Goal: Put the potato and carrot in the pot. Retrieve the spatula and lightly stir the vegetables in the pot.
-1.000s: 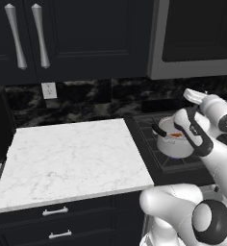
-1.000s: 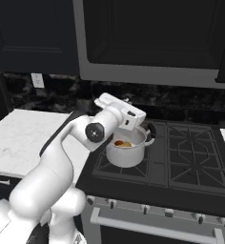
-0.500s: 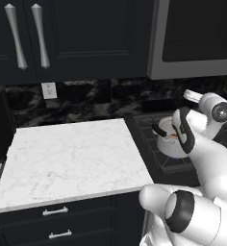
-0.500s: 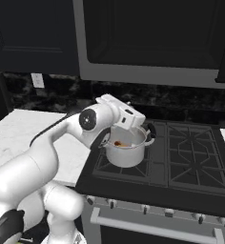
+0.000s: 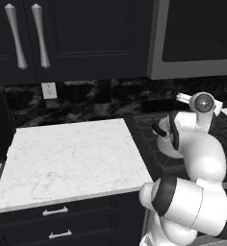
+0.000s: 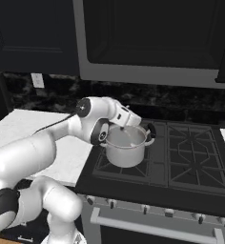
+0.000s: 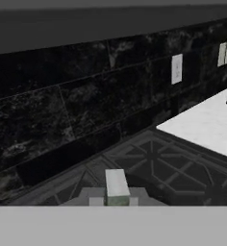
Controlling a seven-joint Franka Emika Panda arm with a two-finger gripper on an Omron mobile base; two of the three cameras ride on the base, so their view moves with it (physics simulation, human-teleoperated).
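Nearest, one white arm (image 5: 197, 192) is rising at the lower right of the left base view and bending over the stove. Below the counter's front edge, two drawer pulls (image 5: 55, 210) are showing in that view. The right base view is giving instead the range front, with a row of knobs (image 6: 143, 208) and one long oven handle (image 6: 148, 226).

Item: one white marble counter (image 5: 72, 158), lying left of one black cooktop (image 6: 190, 157); a dark box (image 5: 0, 129) is standing at its left edge.

Item: one pot (image 6: 126, 145), shiny steel, sitting on the left half of the cooktop, near its left edge. The right base view is showing its pale inside and one dark side handle (image 6: 150, 131). In the left base view the arm is covering most of the pot (image 5: 164, 144).

Item: one gripper (image 6: 126, 126), hanging over the pot's back rim, fingers pressed together and pinching the spatula (image 6: 132, 138), a thin pale shaft slanting down into the pot. In the hand view the gripper (image 7: 117, 193) is pointing across the grates at the backsplash, with one pale grey piece of the spatula (image 7: 117, 181) standing between the tips.

Farther back, a black marbled backsplash (image 5: 101, 98) is carrying one outlet (image 5: 49, 90); the hand view is showing two wall plates (image 7: 177, 68). Above, dark cabinets are bearing two steel pulls (image 5: 15, 36), and one dark microwave (image 6: 152, 33) is hanging over the cooktop.
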